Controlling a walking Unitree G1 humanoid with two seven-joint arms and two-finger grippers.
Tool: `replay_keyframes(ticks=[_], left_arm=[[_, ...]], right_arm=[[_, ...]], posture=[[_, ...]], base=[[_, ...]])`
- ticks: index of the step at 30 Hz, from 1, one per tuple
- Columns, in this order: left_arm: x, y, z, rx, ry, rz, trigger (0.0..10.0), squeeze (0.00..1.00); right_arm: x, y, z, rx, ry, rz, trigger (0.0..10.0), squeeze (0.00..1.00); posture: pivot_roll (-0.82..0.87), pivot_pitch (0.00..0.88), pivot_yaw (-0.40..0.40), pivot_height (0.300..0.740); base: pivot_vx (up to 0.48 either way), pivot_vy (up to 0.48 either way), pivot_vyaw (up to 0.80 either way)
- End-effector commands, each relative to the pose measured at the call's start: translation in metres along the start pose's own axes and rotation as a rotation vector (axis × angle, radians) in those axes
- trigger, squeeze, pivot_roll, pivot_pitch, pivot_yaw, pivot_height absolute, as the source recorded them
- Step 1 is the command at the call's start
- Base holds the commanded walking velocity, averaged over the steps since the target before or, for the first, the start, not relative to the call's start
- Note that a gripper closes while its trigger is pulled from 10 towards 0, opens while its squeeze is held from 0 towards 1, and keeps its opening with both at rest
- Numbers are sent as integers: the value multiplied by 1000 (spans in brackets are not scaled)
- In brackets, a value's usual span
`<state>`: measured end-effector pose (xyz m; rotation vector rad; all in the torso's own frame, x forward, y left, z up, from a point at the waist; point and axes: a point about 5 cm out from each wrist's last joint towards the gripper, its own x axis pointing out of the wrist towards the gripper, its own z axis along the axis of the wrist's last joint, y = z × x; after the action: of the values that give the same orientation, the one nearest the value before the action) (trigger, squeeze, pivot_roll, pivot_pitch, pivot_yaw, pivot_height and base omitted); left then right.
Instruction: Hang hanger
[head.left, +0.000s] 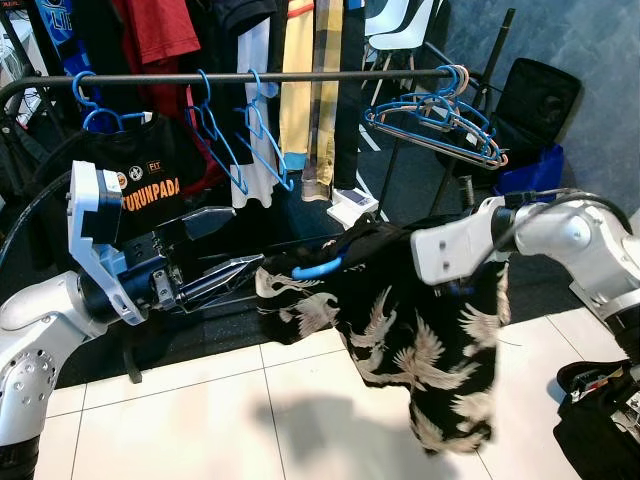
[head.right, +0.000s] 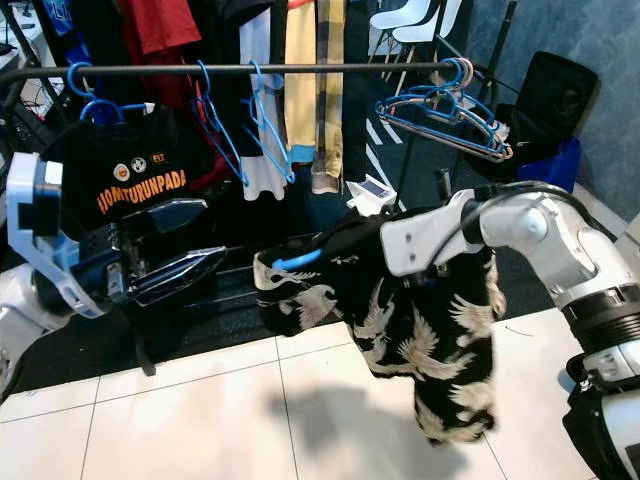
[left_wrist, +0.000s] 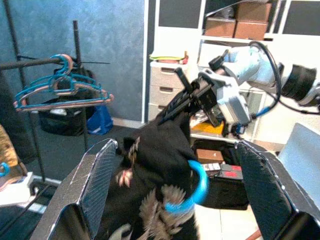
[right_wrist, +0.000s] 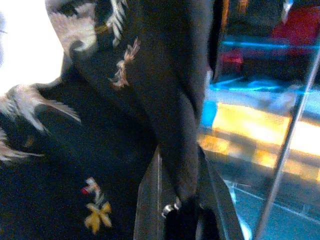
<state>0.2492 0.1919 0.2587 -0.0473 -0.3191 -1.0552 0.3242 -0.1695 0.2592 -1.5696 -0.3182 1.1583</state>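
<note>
A black shirt with white crane print (head.left: 400, 330) hangs on a blue hanger (head.left: 318, 268), drooping toward the floor in front of the clothes rail (head.left: 300, 75). My right gripper (right_wrist: 180, 200) is shut on a fold of the shirt's black fabric, and the cloth covers its fingers in the eye views. My left gripper (head.left: 245, 240) stands open just left of the shirt's collar, with its fingers pointing at the blue hanger end. In the left wrist view the hanger (left_wrist: 197, 192) and shirt (left_wrist: 160, 170) lie ahead between the two spread fingers (left_wrist: 95, 185).
On the rail hang several blue hangers (head.left: 240, 130), a black T-shirt with orange lettering (head.left: 140, 170) and other clothes. A bundle of hangers (head.left: 440, 120) sits at the rail's right end. A black bag (head.left: 535, 100) and blue bin (head.left: 530, 170) stand behind; white tiles (head.left: 250, 420) lie below.
</note>
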Motion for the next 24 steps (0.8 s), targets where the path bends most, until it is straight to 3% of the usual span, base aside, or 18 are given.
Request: replay_keyframes(ticks=[1, 2, 4, 5, 6, 7, 10, 12, 13, 18, 21, 23, 24], left_arm=[[2, -1, 5, 8, 3, -30, 10000, 0], [2, -1, 6, 9, -2, -35, 10000, 0], [3, -1, 7, 11, 0, -47, 10000, 0], [3, -1, 7, 11, 0, -47, 10000, 0], [3, -1, 8, 11, 3, -54, 10000, 0], [3, -1, 8, 11, 3, -54, 10000, 0], [6, -2, 12, 9, -4, -82, 10000, 0], [6, -2, 12, 9, -4, -82, 10000, 0], [9, -3, 14, 10, -12, -96, 10000, 0], [12, -4, 17, 9, -21, -120, 10000, 0], [12, -4, 19, 2, -28, -133, 10000, 0], [12, -4, 19, 2, -28, -133, 10000, 0], [12, -5, 19, -5, -33, -137, 10000, 0]], right_arm=[[-4, -11, 12, -64, -87, -39, 0, 0], [-5, -18, 21, -43, -175, -69, 0, 0], [-8, -31, 35, 225, -366, -129, 0, 0], [-8, -31, 35, 225, -366, -129, 0, 0], [-11, -35, 43, 372, -476, -105, 0, 0], [-11, -35, 43, 372, -476, -105, 0, 0], [-34, -44, 65, 630, -767, 56, 0, 0], [-34, -44, 65, 630, -767, 56, 0, 0], [-46, -43, 68, 672, -845, 139, 0, 0], [-61, -29, 64, 710, -880, 297, 0, 0], [-59, -15, 43, 731, -752, 310, 0, 0], [-59, -15, 43, 731, -752, 310, 0, 0], [-57, -9, 35, 729, -670, 303, 0, 0]], posture=[[-76, 0, -31, 740], [-69, 0, -32, 740], [-58, 0, -33, 740], [-58, 0, -33, 740], [-54, 0, -32, 740], [-54, 0, -32, 740], [-48, 0, -30, 740], [-48, 0, -30, 740], [-45, 0, -25, 740], [-37, 0, -18, 740], [-33, 0, -18, 740], [-33, 0, -18, 740], [-32, 0, -18, 740]], base=[[0, 0, 0], [0, 0, 0], [0, 0, 0], [0, 0, 0], [0, 0, 0], [0, 0, 0], [0, 0, 0], [0, 0, 0], [0, 0, 0], [0, 0, 0], [0, 0, 0], [0, 0, 0], [0, 0, 0]])
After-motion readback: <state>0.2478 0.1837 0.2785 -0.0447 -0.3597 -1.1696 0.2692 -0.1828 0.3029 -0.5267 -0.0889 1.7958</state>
